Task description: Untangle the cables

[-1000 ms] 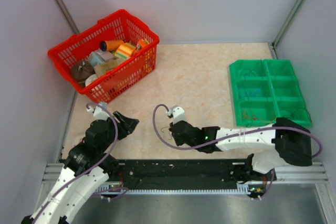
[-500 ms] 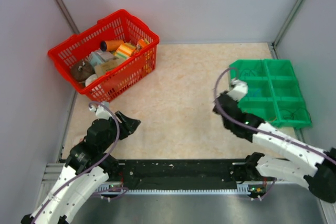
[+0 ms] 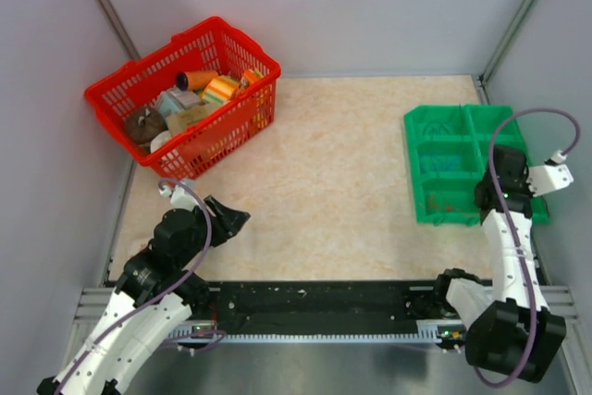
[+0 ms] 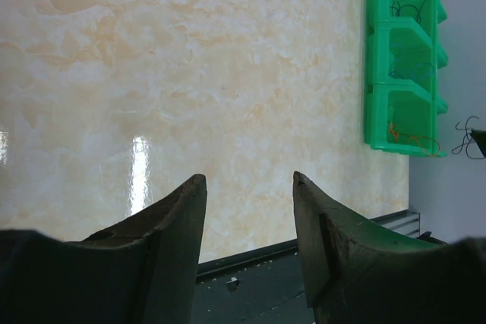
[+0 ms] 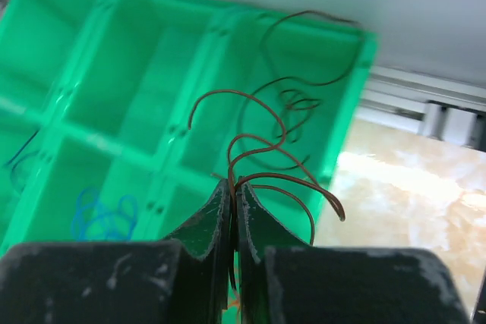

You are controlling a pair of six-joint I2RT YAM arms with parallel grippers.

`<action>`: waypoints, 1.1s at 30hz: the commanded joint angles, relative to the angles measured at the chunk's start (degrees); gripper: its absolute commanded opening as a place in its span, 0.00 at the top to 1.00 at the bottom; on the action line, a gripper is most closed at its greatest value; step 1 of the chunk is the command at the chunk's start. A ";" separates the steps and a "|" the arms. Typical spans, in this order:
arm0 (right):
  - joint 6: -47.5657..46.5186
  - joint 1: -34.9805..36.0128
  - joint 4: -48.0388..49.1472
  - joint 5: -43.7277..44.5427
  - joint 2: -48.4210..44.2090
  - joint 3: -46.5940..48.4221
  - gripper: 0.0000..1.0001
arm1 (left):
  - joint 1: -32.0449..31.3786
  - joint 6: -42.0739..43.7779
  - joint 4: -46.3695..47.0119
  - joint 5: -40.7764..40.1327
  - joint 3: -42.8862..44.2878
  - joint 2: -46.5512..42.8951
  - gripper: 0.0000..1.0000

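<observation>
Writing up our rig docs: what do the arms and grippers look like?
The left arm and right arm have white links and black joints, each trailing a purple lead. Left gripper and right gripper have two dark, tapered fingers.

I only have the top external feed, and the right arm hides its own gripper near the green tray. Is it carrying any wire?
Observer: Yes. The right wrist view shows the right gripper shut on a thin reddish-brown wire that curls up in loose loops.
Operator: What lies beyond it?
Observer: The green plastic divided tray. A small blue wire coil lies in one compartment.
Operator: And the left gripper?
Observer: The left wrist view shows the left gripper open, with only beige marbled tabletop between its fingers.
</observation>
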 commanded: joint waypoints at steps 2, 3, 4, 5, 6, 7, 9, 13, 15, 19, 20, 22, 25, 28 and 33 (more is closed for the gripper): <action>2.54 -8.93 -2.35 -4.24 1.30 4.25 0.95 | -0.09 0.65 2.46 0.87 -0.33 -0.01 0.47; 2.80 -9.73 -2.61 -4.50 2.09 4.86 0.95 | 0.00 0.56 2.64 0.96 -0.33 -0.01 0.47; 3.41 -10.34 -2.96 -4.94 2.53 5.39 0.95 | -0.09 0.56 2.64 1.04 -0.33 0.08 0.47; 3.94 -10.96 -3.05 -5.29 3.05 5.92 0.95 | 0.00 0.47 2.73 1.13 -0.33 0.17 0.47; 4.64 -11.31 -3.05 -5.73 3.50 6.27 0.99 | 0.00 0.56 2.73 1.31 -0.16 0.26 0.47; 4.91 -11.58 -3.05 -5.82 3.85 6.71 1.00 | -0.09 0.65 2.73 1.31 0.02 0.17 0.47; 4.57 -11.84 -3.14 -4.69 4.73 7.85 1.00 | 0.00 0.82 2.64 1.48 0.28 0.34 0.47; 5.53 -13.51 -3.49 -4.85 5.26 8.47 1.00 | -0.09 1.44 2.11 1.31 1.07 0.43 0.47; 5.62 -13.69 -3.41 -4.50 6.13 8.38 0.79 | -0.09 1.53 1.94 1.22 1.16 0.43 0.47; 6.50 -13.78 -3.14 -4.50 8.85 7.07 0.36 | 0.00 1.53 2.20 1.48 0.99 0.26 0.47; 6.15 -13.69 -2.79 -5.55 9.56 6.72 0.33 | -0.09 1.44 2.20 1.57 0.81 0.26 0.47; 4.57 -13.78 -2.70 -7.48 10.18 6.97 0.29 | -0.09 1.44 2.11 1.66 0.72 0.08 0.47; 1.85 -13.69 -2.62 -8.98 8.43 8.11 0.27 | -0.09 1.53 1.85 1.57 0.72 -0.18 0.47; -1.75 -13.26 -2.35 -13.88 5.44 10.22 0.28 | 0.00 1.62 2.11 1.48 0.64 -0.01 0.47; -12.47 -0.29 1.52 -23.13 3.06 13.38 0.29 | 0.00 0.83 5.70 3.15 -0.77 2.10 0.47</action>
